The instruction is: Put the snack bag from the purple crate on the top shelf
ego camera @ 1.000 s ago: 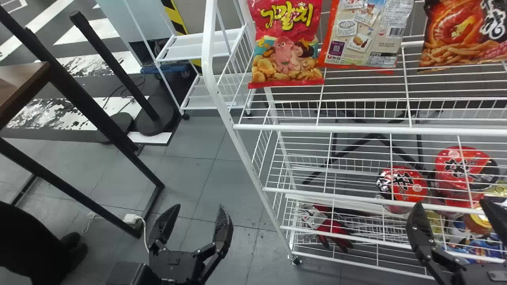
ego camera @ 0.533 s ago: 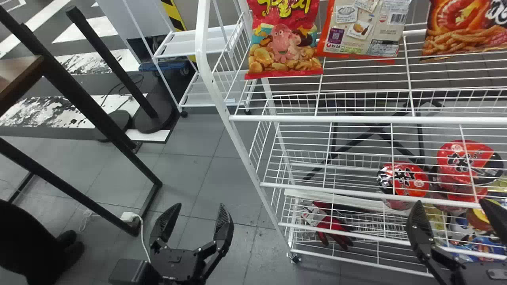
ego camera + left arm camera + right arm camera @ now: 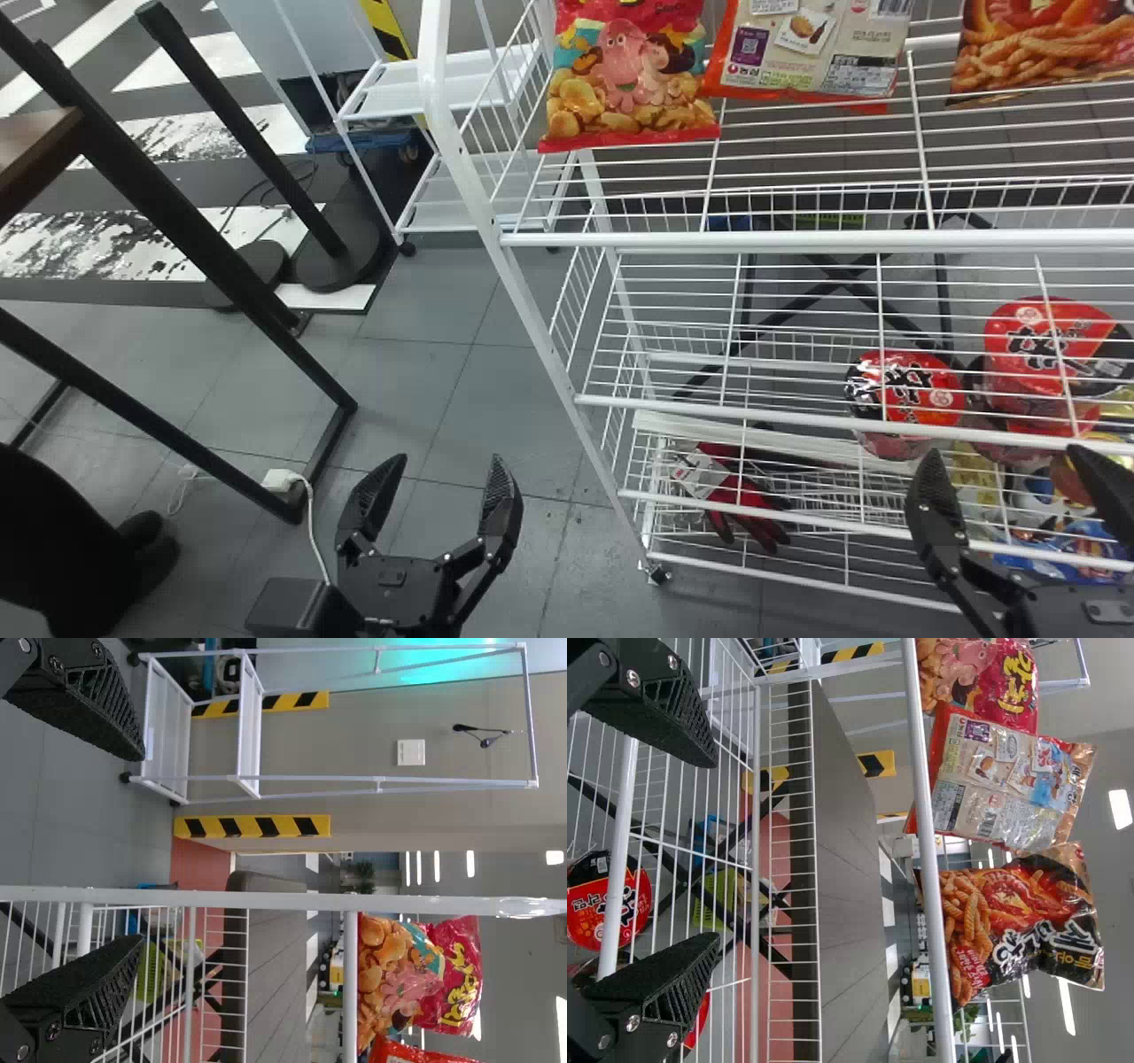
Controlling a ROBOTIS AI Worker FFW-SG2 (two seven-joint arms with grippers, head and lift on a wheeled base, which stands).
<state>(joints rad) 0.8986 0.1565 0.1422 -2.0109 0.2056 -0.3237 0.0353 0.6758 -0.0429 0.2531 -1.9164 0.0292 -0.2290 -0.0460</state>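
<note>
In the head view my left gripper (image 3: 443, 483) is open over the floor, left of the white rack. My right gripper (image 3: 1005, 470) stands open before the rack's lower shelves. The top shelf (image 3: 797, 239) holds a red octopus snack bag (image 3: 620, 80), an orange-and-beige bag (image 3: 797, 49) with its printed back showing, and a dark bag (image 3: 1045, 49) with orange snacks pictured. In the left wrist view the left gripper (image 3: 140, 849) has nothing between its fingers, and the octopus bag (image 3: 412, 974) is farther off. The right gripper (image 3: 716, 850) is likewise empty, with all three bags beyond.
Red-lidded noodle cups (image 3: 904, 385) sit on a lower shelf, and red-and-black gloves (image 3: 740, 501) lie further down. A dark-framed table (image 3: 177, 235) stands at the left, with a white power adapter (image 3: 282, 479) by its foot. A small white cart (image 3: 443, 80) is behind.
The rack and its bags have shifted upward in the head view, the rack's left post also a little to the left. Both grippers keep nearly the same place there, still open.
</note>
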